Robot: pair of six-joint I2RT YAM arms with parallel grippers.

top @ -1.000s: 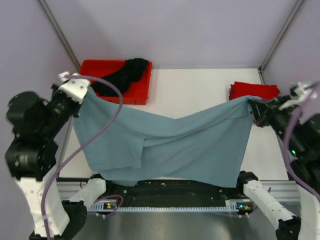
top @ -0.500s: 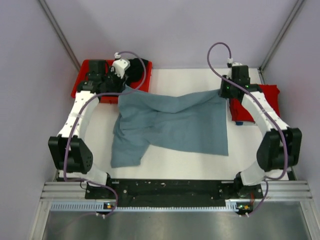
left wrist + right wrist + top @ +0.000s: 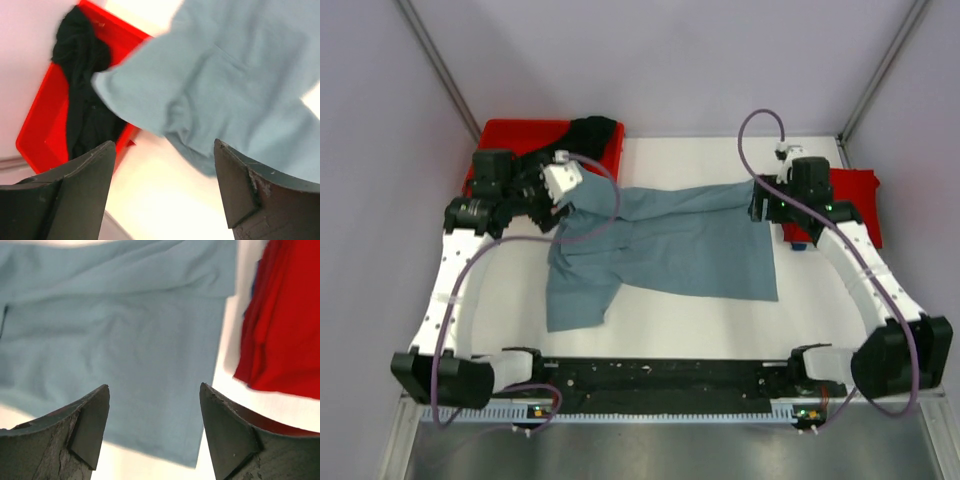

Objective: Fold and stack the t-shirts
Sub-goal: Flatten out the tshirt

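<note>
Shows the grey-blue t-shirt (image 3: 670, 245) lying rumpled across the middle of the white worktop (image 3: 670, 320), 1 sleeve trailing toward the near left. Differs from 1 second earlier, when hung stretched in the air between 2 raised arms. Differs also from 0.5 second earlier, when already laid down with both grippers closed in at its 2 far corners. Since then, somewhat flatter along the far edge, and both arms drawn slightly toward the near side. Places the left gripper (image 3: 561, 205) over the far-left corner of the cloth, released, jaws standing wide. Confirmed in the left wrist view (image 3: 165, 150), with nothing between the dark fingers (image 3: 80, 175) and the grey-blue t-shirt (image 3: 240, 85) blurred beneath them. Places the right gripper (image 3: 758, 205) at the far-right corner, likewise released. Confirmed in the right wrist view (image 3: 154, 390), jaws spread above the right edge of the grey-blue t-shirt (image 3: 115, 340), gripping nothing. Cannot tell from the overhead view whether either set of fingertips touches the cloth. Locates the red t-shirt (image 3: 855, 185) at the far right of the worktop, just beside the grey-blue edge, seen bunched in the right wrist view (image 3: 285, 330). Locates the black t-shirt (image 3: 592, 130) draped in the red bin (image 3: 520, 135) at the far left, visible again in the left wrist view (image 3: 82, 75) inside the red bin (image 3: 40, 130).
</note>
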